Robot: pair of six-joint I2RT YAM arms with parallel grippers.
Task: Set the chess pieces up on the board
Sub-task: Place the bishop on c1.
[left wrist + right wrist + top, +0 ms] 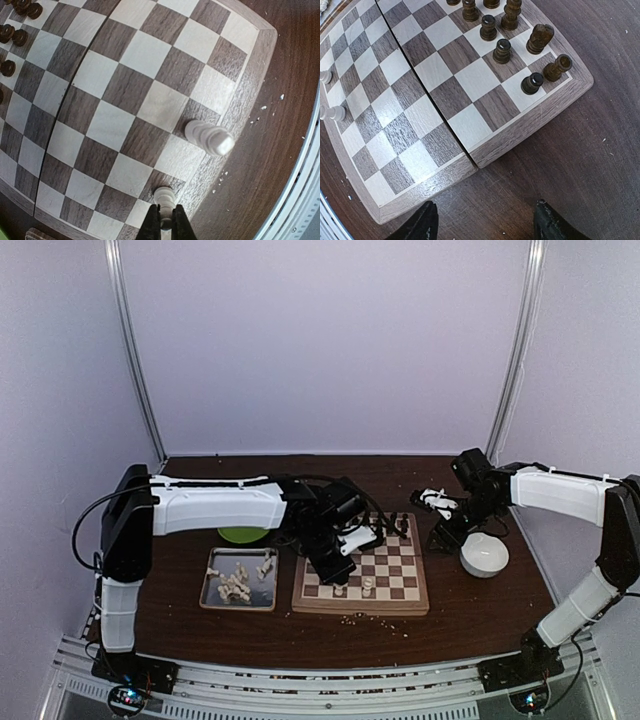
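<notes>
The board (360, 608) lies in the middle of the table. My left gripper (166, 223) is shut on the top of a cream-white chess piece (165, 197), whose base sits at a dark square in the row by the near rim (245, 105). A second white piece (210, 138) stands two squares along that row. Several dark pieces (502, 50) crowd the far right corner of the board (540, 117). My right gripper (485, 225) hangs open over bare table beside the board's right edge, holding nothing.
A silver tray (212, 592) left of the board holds several loose white pieces (236, 582). A green plate (243, 534) lies behind it. A white bowl (484, 555) sits right of the board. Pale crumbs (372, 618) dot the table along the near edge.
</notes>
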